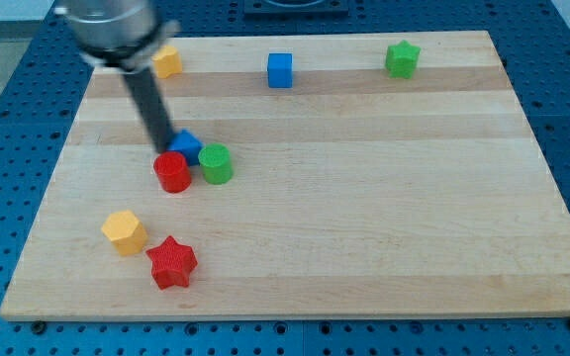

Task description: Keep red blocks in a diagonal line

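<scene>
A red cylinder (172, 172) stands at the board's left middle. A red star (172, 262) lies below it near the view's bottom left. My tip (163, 150) is at the red cylinder's upper edge, beside a blue block (187, 146) that sits just above and to the right of the cylinder. A green cylinder (216, 164) touches the blue block on the right of the red cylinder. The rod comes down from the view's top left.
A yellow block (125, 232) lies up and left of the red star. Another yellow block (167, 61), a blue cube (280, 70) and a green star (402, 59) stand along the top edge of the wooden board (384, 218).
</scene>
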